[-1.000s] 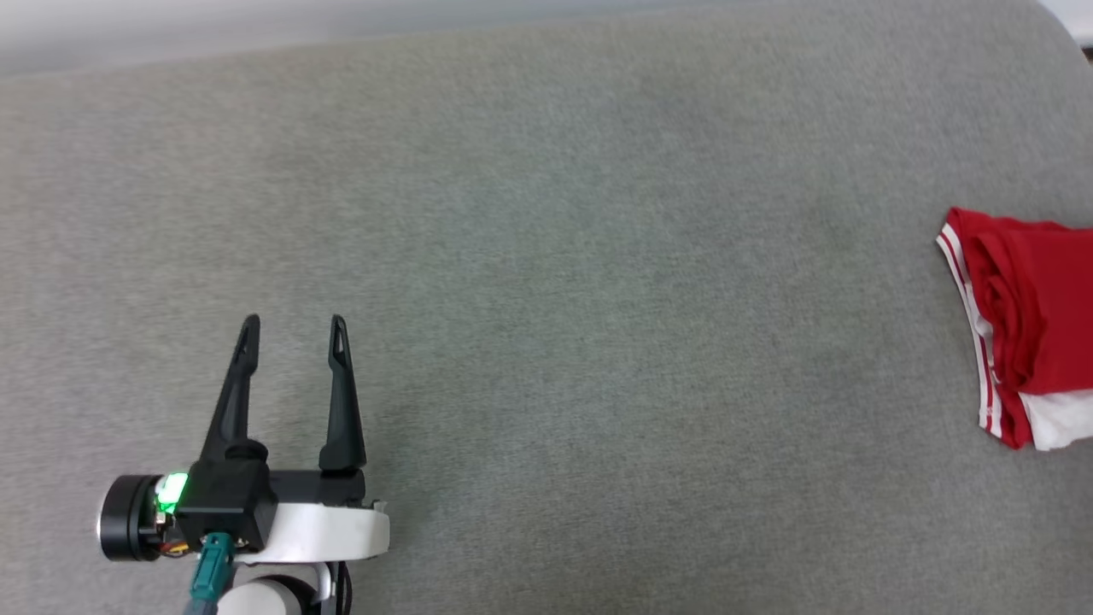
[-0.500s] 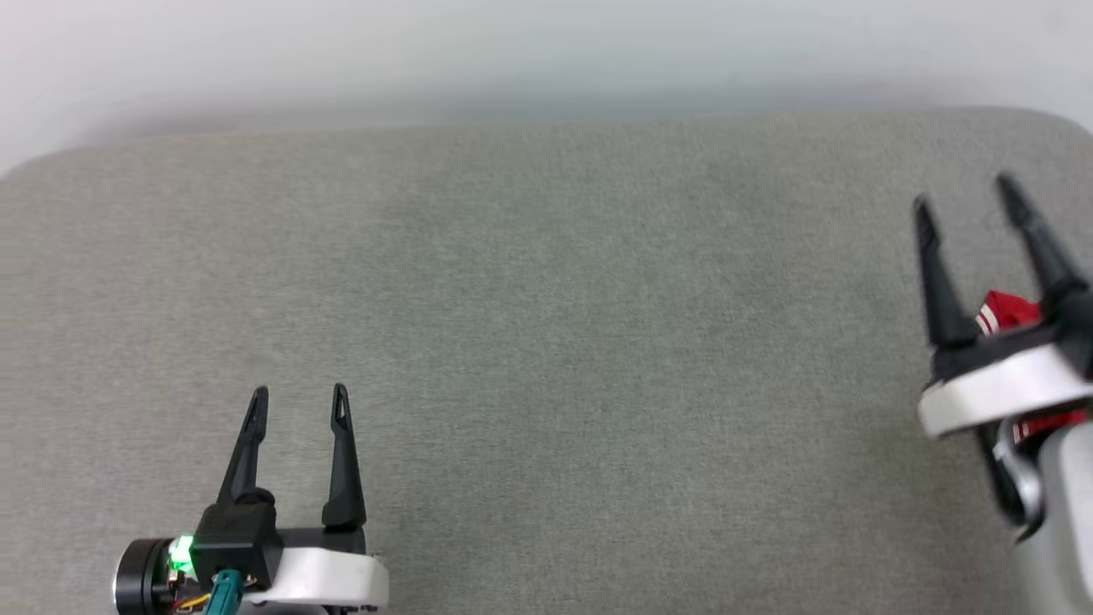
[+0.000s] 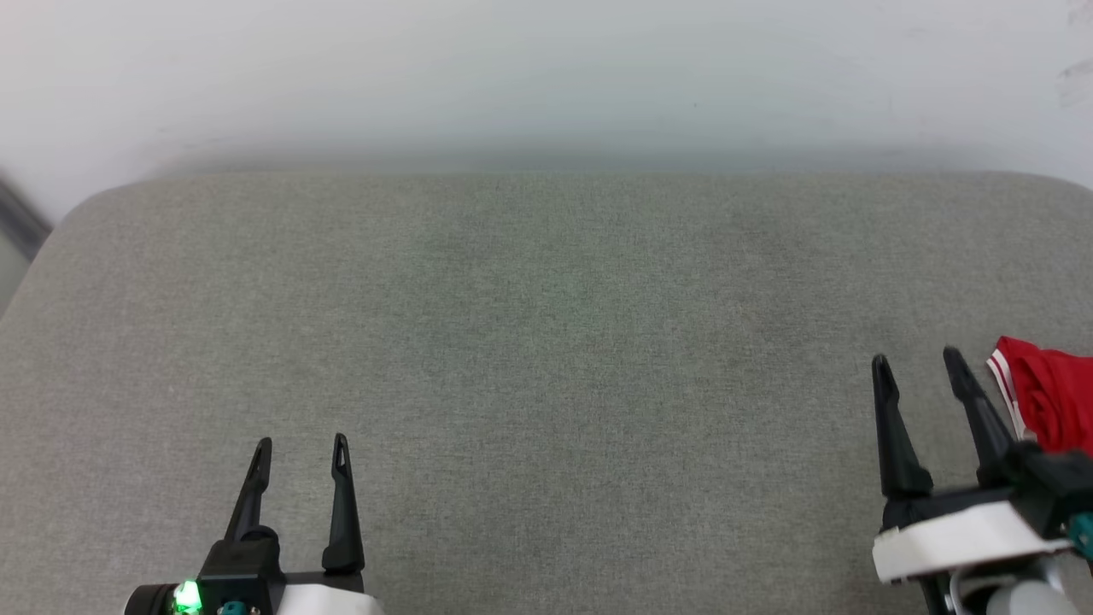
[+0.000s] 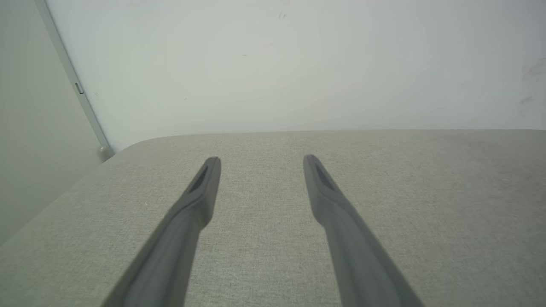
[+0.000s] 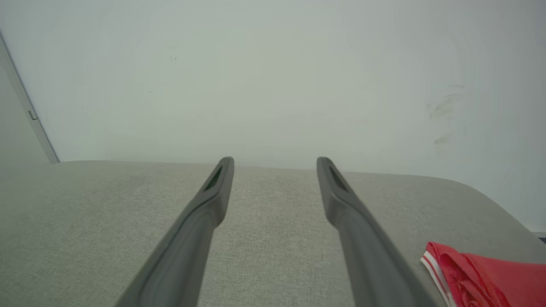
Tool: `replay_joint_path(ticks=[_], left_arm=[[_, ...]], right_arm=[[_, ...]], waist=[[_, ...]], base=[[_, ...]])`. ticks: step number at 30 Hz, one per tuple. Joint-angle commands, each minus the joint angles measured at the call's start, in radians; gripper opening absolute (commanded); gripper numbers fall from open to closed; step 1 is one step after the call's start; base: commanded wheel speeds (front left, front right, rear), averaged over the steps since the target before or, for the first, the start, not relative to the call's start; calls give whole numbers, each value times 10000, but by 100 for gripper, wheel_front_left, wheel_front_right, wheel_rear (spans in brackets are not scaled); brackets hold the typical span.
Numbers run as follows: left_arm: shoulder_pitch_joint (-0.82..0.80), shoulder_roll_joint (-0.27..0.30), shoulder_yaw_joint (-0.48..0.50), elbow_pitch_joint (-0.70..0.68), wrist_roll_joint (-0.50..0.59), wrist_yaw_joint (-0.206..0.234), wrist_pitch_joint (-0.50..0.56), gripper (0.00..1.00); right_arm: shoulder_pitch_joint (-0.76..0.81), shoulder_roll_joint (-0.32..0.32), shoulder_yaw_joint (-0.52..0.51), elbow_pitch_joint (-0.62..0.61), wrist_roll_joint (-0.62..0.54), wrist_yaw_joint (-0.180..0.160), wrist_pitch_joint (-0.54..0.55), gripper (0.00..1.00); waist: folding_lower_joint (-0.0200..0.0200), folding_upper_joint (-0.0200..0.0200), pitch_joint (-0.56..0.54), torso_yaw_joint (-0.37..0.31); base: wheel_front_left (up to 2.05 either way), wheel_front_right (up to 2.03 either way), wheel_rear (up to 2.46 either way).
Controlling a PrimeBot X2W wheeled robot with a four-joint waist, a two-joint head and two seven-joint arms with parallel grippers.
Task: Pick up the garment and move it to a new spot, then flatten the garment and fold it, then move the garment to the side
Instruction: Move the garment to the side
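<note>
Red garment (image 3: 1049,398), striped trim leftward, length cropped.

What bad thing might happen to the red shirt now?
1. The red shirt lies bundled close beside the open right gripper; a sideways swing might snag it and mess it up.
2. It sits near the right side of the grey padded table; a nudge might push it off.

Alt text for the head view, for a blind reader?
A red fabric garment with white striped trim lies at the right edge of a grey cloth-covered surface, beside the open right hand. The open left hand hovers at lower left.
</note>
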Motion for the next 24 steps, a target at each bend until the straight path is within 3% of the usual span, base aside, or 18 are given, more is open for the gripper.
replay_joint_path(ticks=[1, 11, 23, 24], left_arm=[[105, -17, 4, 47, 6, -43, -22, 100], [386, -40, 38, 256, 29, -270, -22, 100], [455, -65, 72, 389, 34, -400, -22, 100], [386, -54, 56, 394, 1, -407, 0, 0]], right_arm=[[407, 130, -70, -225, 52, -11, -12, 100], [1989, 468, -307, -1121, 175, -10, -15, 100], [2509, 507, -203, -1380, 439, -10, -16, 100], [2375, 458, -209, -1327, 387, -2, 0, 0]], waist=[[1, 0, -83, 18], [1, 0, -502, 28], [1, 0, -637, -9], [1, 0, -638, -9]], base=[[0, 0, 0], [0, 0, 0], [0, 0, 0], [0, 0, 0]])
